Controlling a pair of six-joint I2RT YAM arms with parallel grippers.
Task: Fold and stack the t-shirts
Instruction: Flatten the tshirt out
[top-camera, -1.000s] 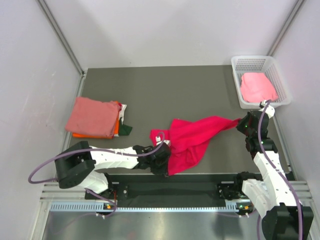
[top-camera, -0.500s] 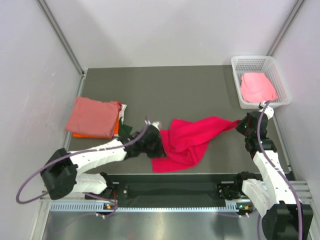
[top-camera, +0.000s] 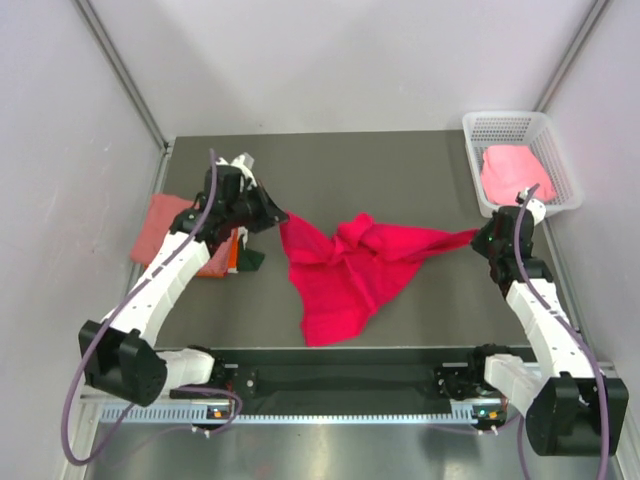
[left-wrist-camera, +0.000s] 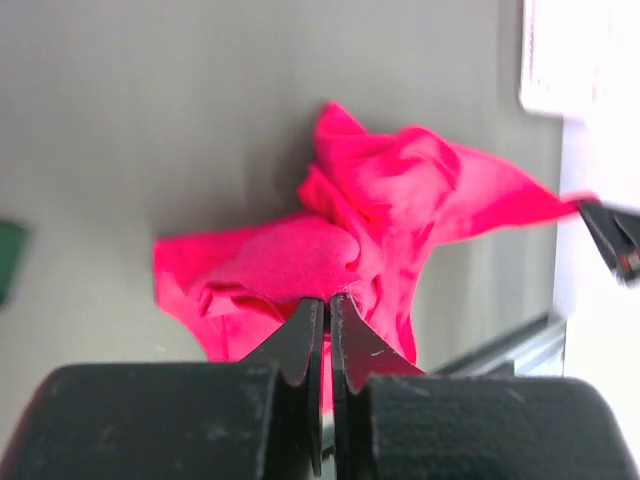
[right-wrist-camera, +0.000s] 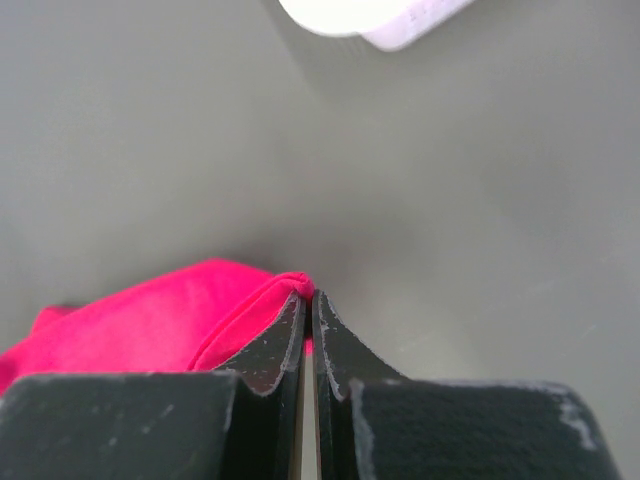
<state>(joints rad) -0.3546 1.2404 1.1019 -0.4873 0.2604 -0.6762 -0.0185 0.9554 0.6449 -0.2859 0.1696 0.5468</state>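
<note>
The dark surface (top-camera: 400, 170) carries the crimson t-shirt (top-camera: 345, 270) in its middle, now drawn wider. The left pincer (top-camera: 272, 215) has swung from the near edge to the far left, pinching one corner, while the right pincer (top-camera: 480, 238) pinches the opposite one. I'd say it is being stretched flat for folding. The folded stack (top-camera: 160, 228) waits at the left.
</note>
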